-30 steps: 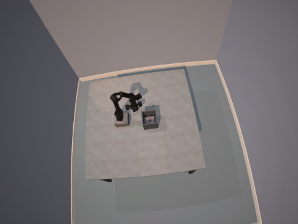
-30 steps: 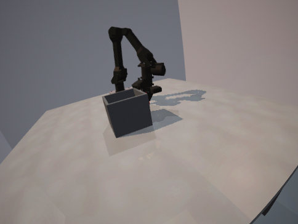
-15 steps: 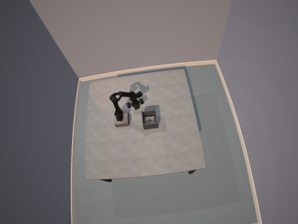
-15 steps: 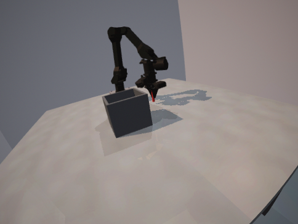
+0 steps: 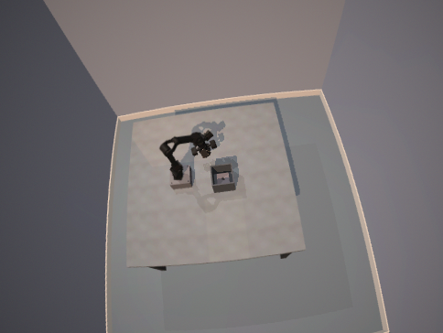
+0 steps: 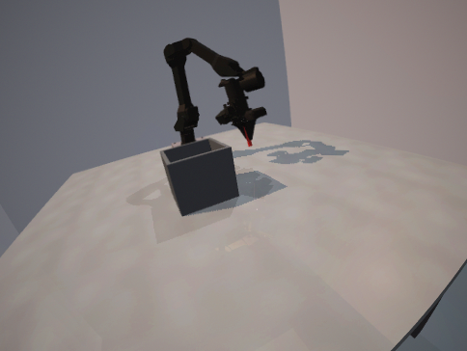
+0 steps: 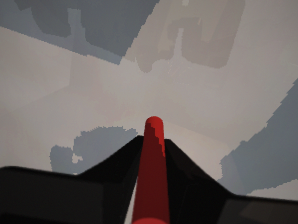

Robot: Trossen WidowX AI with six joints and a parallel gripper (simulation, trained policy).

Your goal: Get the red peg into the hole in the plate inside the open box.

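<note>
Arm [image 5: 182,139] [image 6: 180,84] raised at the elbow, forearm sloping down to the wrist. My gripper [image 6: 248,137] [image 7: 153,143] points downward, slightly tilted in the exterior view; fingers nearly together, clamped, tips raised above the surface.

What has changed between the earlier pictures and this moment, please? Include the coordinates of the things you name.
The black parallel-jaw gripper [image 5: 204,153] [image 6: 249,137] [image 7: 153,143] has risen in the exterior view. The thin red cylindrical peg [image 6: 249,141] [image 7: 154,170], hidden there a second ago, now shows held between its fingers, clear of the table. The open dark grey square box [image 5: 223,187] [image 6: 205,182] stayed put.
</note>
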